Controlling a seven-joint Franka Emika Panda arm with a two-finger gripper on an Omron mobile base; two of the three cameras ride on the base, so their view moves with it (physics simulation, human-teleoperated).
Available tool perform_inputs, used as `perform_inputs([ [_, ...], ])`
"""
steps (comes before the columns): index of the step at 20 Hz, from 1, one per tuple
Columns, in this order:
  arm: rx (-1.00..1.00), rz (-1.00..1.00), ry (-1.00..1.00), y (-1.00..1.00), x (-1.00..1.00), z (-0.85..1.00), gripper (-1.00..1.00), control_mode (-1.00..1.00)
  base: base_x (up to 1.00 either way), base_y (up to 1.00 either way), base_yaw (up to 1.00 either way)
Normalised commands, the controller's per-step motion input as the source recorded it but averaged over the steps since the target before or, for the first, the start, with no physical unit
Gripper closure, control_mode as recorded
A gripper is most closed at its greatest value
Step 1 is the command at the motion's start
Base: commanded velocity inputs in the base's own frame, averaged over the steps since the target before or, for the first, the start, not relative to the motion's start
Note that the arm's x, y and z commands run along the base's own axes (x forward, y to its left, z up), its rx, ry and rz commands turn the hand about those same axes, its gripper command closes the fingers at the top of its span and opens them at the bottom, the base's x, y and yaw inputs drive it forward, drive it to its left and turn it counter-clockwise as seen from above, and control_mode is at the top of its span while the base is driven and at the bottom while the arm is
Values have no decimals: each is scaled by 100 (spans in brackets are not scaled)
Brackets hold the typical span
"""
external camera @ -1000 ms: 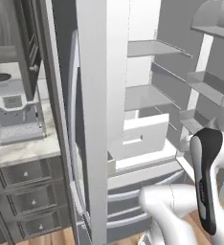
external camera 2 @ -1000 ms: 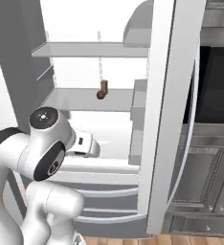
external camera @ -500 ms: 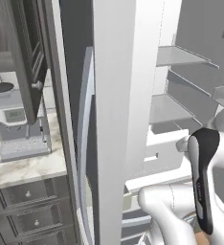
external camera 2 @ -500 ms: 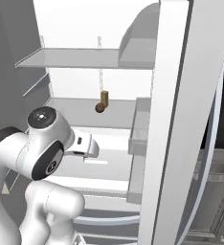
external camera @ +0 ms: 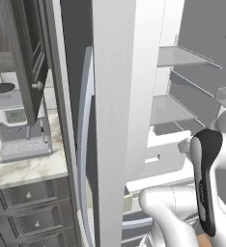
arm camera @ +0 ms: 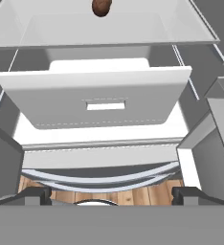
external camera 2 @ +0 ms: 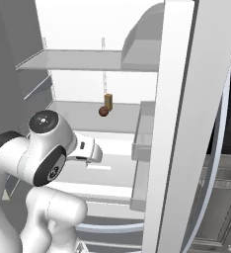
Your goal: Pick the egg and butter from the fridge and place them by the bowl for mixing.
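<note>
Fridge [external camera 2: 181, 123] doors stand open in front of me, grey walls and thin shelves showing. On the middle shelf [external camera 2: 83, 109] I see a brown egg [external camera 2: 103, 111] touching a small tan-yellow upright block [external camera 2: 108, 101] just behind it, which could be the butter, though I cannot be sure. My hand [arm camera: 111, 194] hangs low before the white drawer [arm camera: 99, 103], which is closed; its fingers [arm camera: 35, 195] are spread wide with nothing between them. Off to the left, a marble tabletop [external camera: 23, 169] carries a grey appliance [external camera: 18, 130].
</note>
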Motion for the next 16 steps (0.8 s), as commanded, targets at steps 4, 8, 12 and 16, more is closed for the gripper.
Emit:
perform_inputs([
  [4,0,0,10,0,100,76,-100,-100,0,0,0],
  [8,4,1,4,-1,96,80,-100,-100,0,0,0],
  [12,3,7,-2,0,59,33,-100,-100,0,0,0],
  [16,1,3,-4,1,7,-9,-100,-100,0,0,0],
])
